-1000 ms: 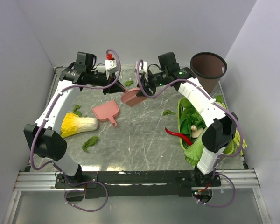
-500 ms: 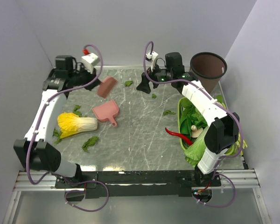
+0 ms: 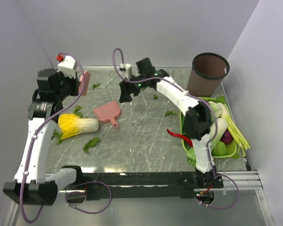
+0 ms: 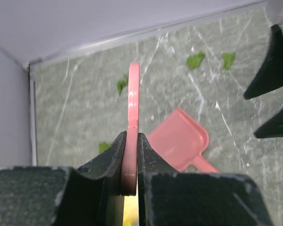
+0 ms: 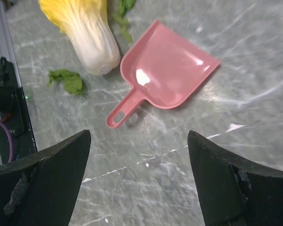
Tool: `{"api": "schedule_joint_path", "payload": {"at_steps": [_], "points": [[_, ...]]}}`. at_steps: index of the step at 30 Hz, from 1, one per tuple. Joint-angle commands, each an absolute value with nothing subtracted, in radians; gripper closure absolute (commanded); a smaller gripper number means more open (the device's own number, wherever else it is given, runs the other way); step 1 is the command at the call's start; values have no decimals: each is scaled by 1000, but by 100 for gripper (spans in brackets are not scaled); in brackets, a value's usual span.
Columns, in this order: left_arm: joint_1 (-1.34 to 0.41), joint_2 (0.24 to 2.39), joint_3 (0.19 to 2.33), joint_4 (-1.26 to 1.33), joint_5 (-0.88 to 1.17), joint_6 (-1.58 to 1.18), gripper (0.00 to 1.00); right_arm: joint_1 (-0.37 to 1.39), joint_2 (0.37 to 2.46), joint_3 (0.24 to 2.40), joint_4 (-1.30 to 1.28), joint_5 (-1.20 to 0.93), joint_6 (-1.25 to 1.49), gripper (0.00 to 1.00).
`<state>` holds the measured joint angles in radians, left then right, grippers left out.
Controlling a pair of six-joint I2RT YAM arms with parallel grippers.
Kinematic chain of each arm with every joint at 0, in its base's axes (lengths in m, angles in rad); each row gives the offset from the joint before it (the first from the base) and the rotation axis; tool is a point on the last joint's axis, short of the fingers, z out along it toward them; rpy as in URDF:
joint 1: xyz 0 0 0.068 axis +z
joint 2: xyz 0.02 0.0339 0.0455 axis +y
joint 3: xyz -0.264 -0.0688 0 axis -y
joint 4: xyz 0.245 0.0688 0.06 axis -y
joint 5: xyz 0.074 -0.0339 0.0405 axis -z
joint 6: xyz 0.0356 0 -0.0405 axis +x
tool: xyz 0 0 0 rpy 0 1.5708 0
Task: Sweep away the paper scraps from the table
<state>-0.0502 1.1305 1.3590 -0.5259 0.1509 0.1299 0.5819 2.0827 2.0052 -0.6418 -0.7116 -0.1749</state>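
Observation:
My left gripper point(image 3: 80, 84) is shut on a flat pink sweeper board point(image 3: 84, 83), held above the table's point(image 3: 141, 141) far left; the left wrist view shows the board point(image 4: 133, 94) edge-on between the jaws point(image 4: 130, 162). My right gripper point(image 3: 125, 92) is open and empty, hovering just right of the pink dustpan point(image 3: 107, 112), which lies flat and shows ahead of its fingertips point(image 5: 167, 75). Dark-green paper scraps lie scattered: one at the back left point(image 3: 95, 85), one at the back middle point(image 3: 155, 97), one at mid right point(image 3: 170, 113), one at the front left point(image 3: 90, 144).
A yellow-and-white cabbage point(image 3: 78, 125) lies left of the dustpan, with scraps point(image 3: 78, 111) beside it. A brown bin point(image 3: 210, 68) stands at the back right. A green basket point(image 3: 183, 123) of vegetables and a red chili point(image 3: 178, 135) sit at the right. A metal rail point(image 3: 132, 178) runs along the front.
My left arm has swung left and back, carrying the pink board from the back middle to the far left. My right gripper has moved left, open, toward the dustpan.

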Motion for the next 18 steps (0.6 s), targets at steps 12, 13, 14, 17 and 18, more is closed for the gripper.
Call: {"api": "schedule_joint_path", "payload": {"at_steps": [12,13,14,17,18], "points": [[150,943,1198,-554,3,100,99,799,2312,2132,-759,-364,69,11],[156,945,1197,-551,3,95,99,801,2321,2129,-767,-342,90,11],[166,945,1197,-549,23,89,99,802,2322,2123,-769,-330,98,11],[179,940,1201,-557,67,60,99,808,2339,2118,-772,-302,117,11],[184,939,1201,-557,80,52,99,810,2353,2123,-775,-296,123,11]]}}
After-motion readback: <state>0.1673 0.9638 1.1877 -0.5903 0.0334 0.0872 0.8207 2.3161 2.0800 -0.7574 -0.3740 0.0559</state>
